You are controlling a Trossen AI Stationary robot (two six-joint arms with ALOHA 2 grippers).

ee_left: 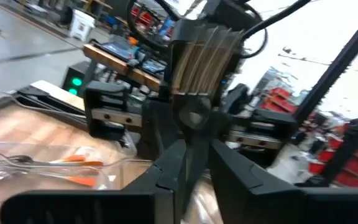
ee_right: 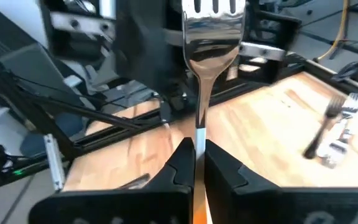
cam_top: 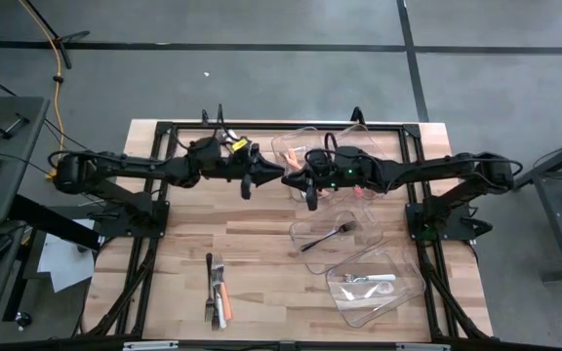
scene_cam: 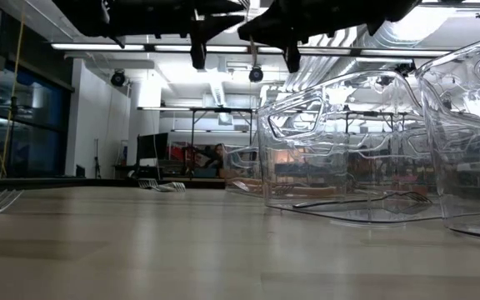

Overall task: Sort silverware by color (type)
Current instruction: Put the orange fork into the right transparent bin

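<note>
While clamped, right gripper (ee_right: pixel 194 163) holds shiny metal fork (ee_right: pixel 211 37).

The two grippers met above the table's rear centre, the left gripper (cam_top: pixel 249 184) just beside the right gripper (cam_top: pixel 312 195), leaving almost no passage between them. Four clear bins blocked the right half: the two rear bins (cam_top: pixel 296 144), the middle bin (cam_top: pixel 371 222) and the front bin (cam_top: pixel 410 289). A cutlery pile (cam_top: pixel 217 291) occupied the front left. Bare table (cam_top: pixel 179 258) remained around the pile and at the centre.
</note>
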